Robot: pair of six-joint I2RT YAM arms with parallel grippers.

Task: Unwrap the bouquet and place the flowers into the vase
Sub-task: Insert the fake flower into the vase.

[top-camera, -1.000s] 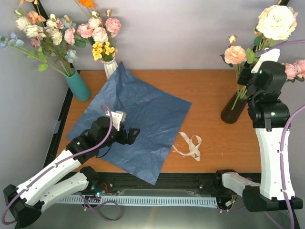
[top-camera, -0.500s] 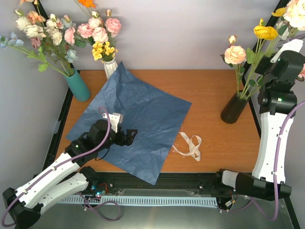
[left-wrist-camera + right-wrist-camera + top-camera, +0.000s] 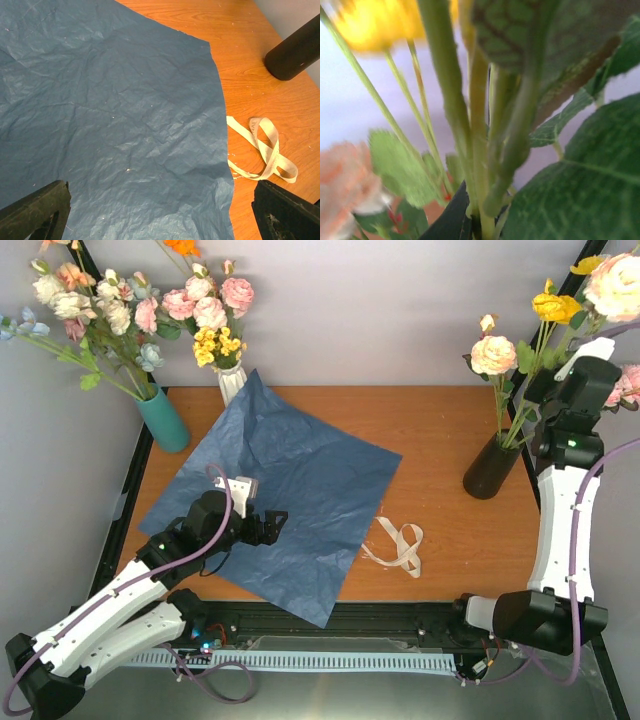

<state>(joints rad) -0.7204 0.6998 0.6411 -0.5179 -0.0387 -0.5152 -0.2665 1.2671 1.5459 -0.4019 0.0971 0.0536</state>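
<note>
The dark-blue paper (image 3: 285,490) lies spread flat on the table, and the beige ribbon (image 3: 400,545) lies loose to its right. My left gripper (image 3: 270,527) hovers open over the paper's near half with nothing in it; its fingertips (image 3: 37,212) frame the paper (image 3: 115,110) and the ribbon (image 3: 265,145). At the far right my right gripper (image 3: 545,390) is raised and shut on the flowers' green stems (image 3: 480,150). The pink (image 3: 493,354), yellow (image 3: 555,307) and cream (image 3: 615,285) blooms stand above the dark vase (image 3: 490,468). The stems' lower ends reach its mouth.
A teal vase (image 3: 165,420) with a pale bunch stands at the back left corner. Beside it is a white ribbed vase (image 3: 232,380) with pink and yellow blooms. A black rail (image 3: 330,625) runs along the table's near edge.
My right arm has swung down and to the right with the flowers, bringing the yellow bloom into view over the vase. My left gripper has drawn back slightly to the left.
</note>
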